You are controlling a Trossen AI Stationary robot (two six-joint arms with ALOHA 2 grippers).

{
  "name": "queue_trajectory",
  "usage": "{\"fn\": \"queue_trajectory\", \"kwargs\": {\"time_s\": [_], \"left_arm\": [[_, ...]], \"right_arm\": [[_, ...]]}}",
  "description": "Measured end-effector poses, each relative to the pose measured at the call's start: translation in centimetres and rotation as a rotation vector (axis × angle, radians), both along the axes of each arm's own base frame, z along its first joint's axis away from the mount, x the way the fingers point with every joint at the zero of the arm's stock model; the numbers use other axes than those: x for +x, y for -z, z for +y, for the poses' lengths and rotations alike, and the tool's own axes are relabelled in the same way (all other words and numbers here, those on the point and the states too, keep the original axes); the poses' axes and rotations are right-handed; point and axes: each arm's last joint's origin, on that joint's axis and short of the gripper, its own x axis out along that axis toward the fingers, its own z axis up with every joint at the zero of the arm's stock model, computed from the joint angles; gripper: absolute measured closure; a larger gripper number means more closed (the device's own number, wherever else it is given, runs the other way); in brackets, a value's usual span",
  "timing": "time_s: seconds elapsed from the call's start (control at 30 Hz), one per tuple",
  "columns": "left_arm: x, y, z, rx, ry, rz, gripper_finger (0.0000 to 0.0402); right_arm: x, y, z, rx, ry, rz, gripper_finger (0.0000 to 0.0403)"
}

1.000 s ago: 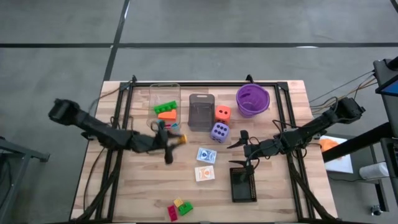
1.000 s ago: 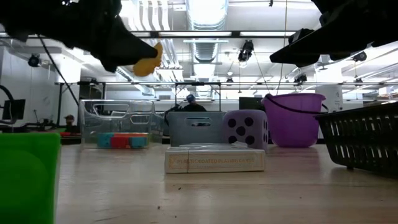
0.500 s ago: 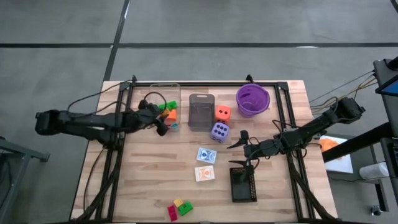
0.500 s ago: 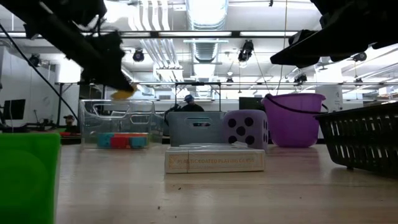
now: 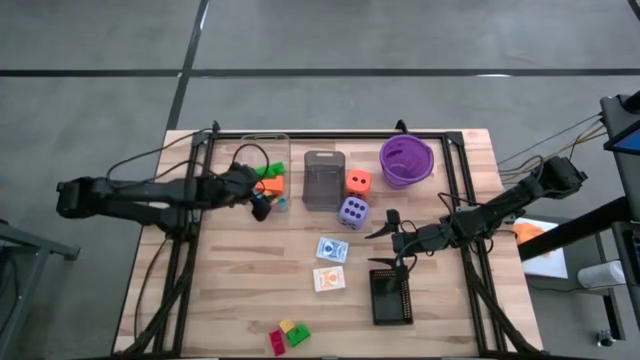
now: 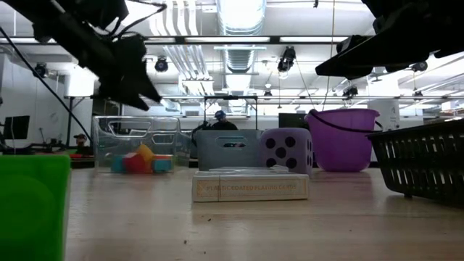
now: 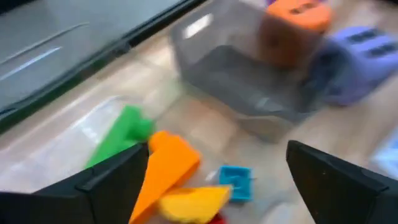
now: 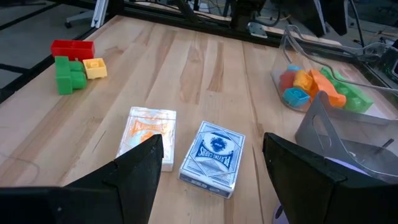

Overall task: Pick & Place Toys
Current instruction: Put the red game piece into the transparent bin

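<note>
My left gripper hangs open above the near end of the clear bin and holds nothing. Under it in the bin lie a yellow brick, an orange brick, a green brick and a blue brick. My right gripper stands open in the air at the table's right, just beyond the black bin. Two card packs lie flat in the middle of the table. Red, yellow and green bricks sit near the front edge.
A grey bin stands right of the clear bin, with an orange die and a purple die beside it. The purple bowl is at the far right. Bare wood lies at the near left.
My left gripper has carried the yellow brick from the middle of the table toward the far edge, over the clear bin. There it has opened and let go. The yellow brick has fallen and now lies in the bin among the other bricks.
</note>
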Motion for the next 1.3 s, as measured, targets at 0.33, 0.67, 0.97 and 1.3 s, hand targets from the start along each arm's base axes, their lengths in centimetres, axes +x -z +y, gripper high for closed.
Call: {"fn": "queue_trajectory", "kwargs": {"time_s": [0.33,0.67,0.97,1.3], "left_arm": [[1.6,-1.8,-3.9,-0.145,0.441,-0.101,0.0104],[1.7,0.6,-15.1,-0.115,0.889,-0.042,0.0116],[1.2,2.9,-23.8,0.094,1.139,0.091,0.0116],[5.5,2.1,-29.2,0.365,1.342,0.570,0.0116]], "right_arm": [[0.0,0.0,0.0,0.001,0.000,0.000,0.0128],[0.0,0.0,0.0,0.000,0.001,0.003,0.0128],[0.0,0.0,0.0,0.002,0.002,0.002,0.0128],[0.0,0.0,0.0,0.053,0.020,0.005,0.0128]]}}
